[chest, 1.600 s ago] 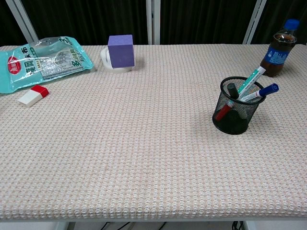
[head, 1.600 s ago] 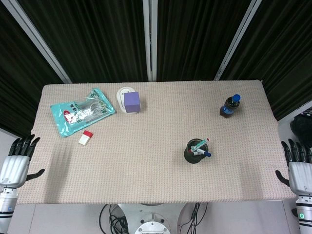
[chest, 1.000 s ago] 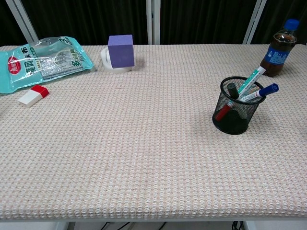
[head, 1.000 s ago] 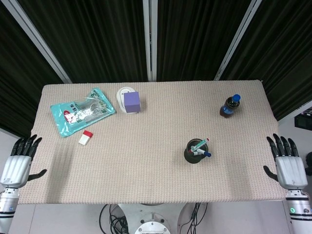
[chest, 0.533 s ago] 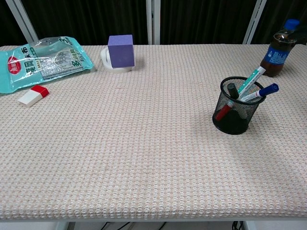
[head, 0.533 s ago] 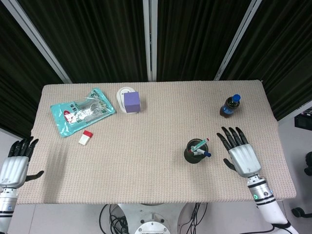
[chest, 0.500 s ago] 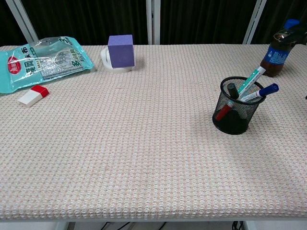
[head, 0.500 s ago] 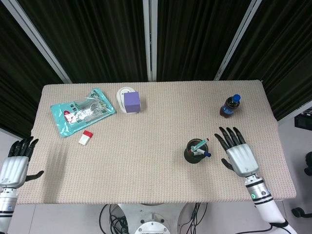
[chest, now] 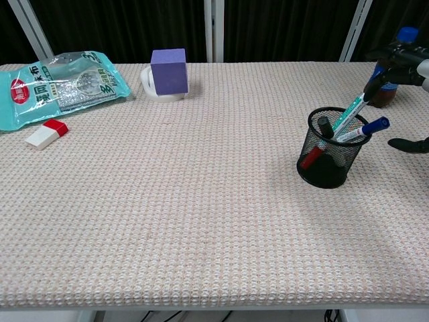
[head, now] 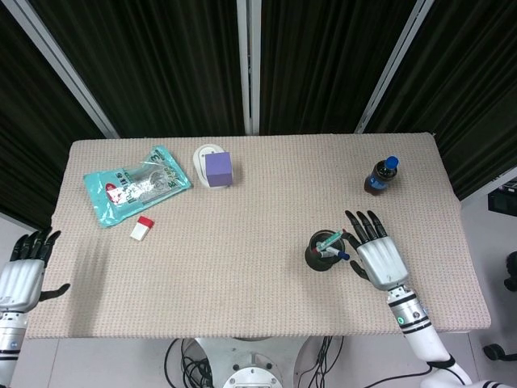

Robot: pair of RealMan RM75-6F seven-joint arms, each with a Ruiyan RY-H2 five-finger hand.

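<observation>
Tabletop: beige woven cover, carries all items.
Teal snack bag: flat, far left.
Right hand: fingers spread, holds nothing, hovers just right of mesh pen cup; fingertips at right edge in chest view.
Left hand: fingers spread, empty, off near-left tabletop edge.
Pen cup: right of centre, markers inside.
Cola bottle: upright, far right.
Purple cube: far, on top of white object.
Red-white eraser: near bag.

both hands, left hand and right hand, are held in the air with fingers spread.
</observation>
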